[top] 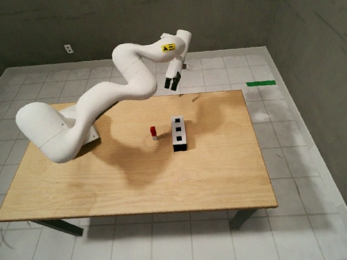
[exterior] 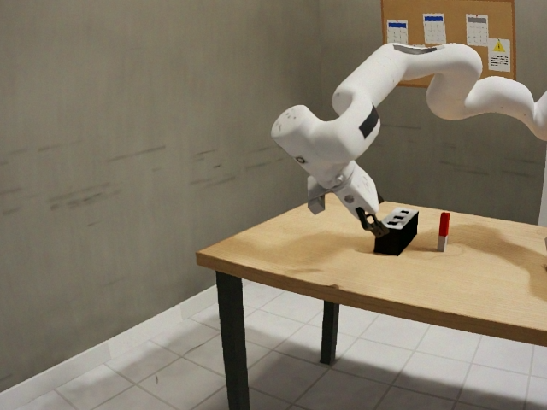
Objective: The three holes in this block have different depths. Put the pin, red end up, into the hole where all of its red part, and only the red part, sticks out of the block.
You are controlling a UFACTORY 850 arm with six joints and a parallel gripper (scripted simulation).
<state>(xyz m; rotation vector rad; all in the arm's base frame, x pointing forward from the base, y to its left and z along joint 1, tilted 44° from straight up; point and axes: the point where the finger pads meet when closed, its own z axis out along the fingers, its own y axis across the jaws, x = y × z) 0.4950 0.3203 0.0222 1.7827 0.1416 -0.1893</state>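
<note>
While gripper (top: 172,83) gapes | pin (top: 153,133) upright | block (top: 179,137) boxy, three-holed

Arm (top: 105,94): smooth white rounded housings throughout, bulbous base link, faint seam lines at the joints. Yellow label with black triangle and bars (top: 168,47) near the wrist; dark grey rectangular patches on the forearm and upper link in the exterior view. Claw (top: 171,83): white body, short black fingers, small grey block on the wrist side.
</note>
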